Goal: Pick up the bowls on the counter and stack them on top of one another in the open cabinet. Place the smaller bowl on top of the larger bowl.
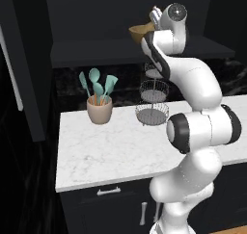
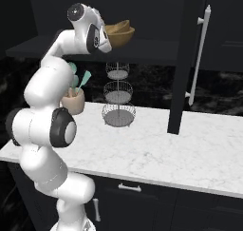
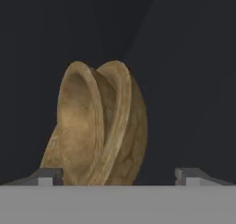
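From the left base view we note the arm raised to the black wall cabinet's dark flat shelf [image 1: 96, 52], tan wooden bowls [image 1: 141, 33] beside the hand [image 1: 155, 17], above the white veined marble worktop [image 1: 116, 146].

Right base view: bowls [image 2: 119, 33] nested, tilted, over the shelf.

Hand view: the narrower bowl [image 3: 78, 121] sits inside the wider bowl [image 3: 131, 126]; fingertips [image 3: 46, 176] spread apart, clear of both.

Glossy white rounded arm [image 1: 193, 79] segments, dark joint bands, grey round wrist cap

Smaller bowl [image 3: 80, 121] nested in larger bowl [image 3: 126, 126], above cabinet shelf [image 2: 147, 49].
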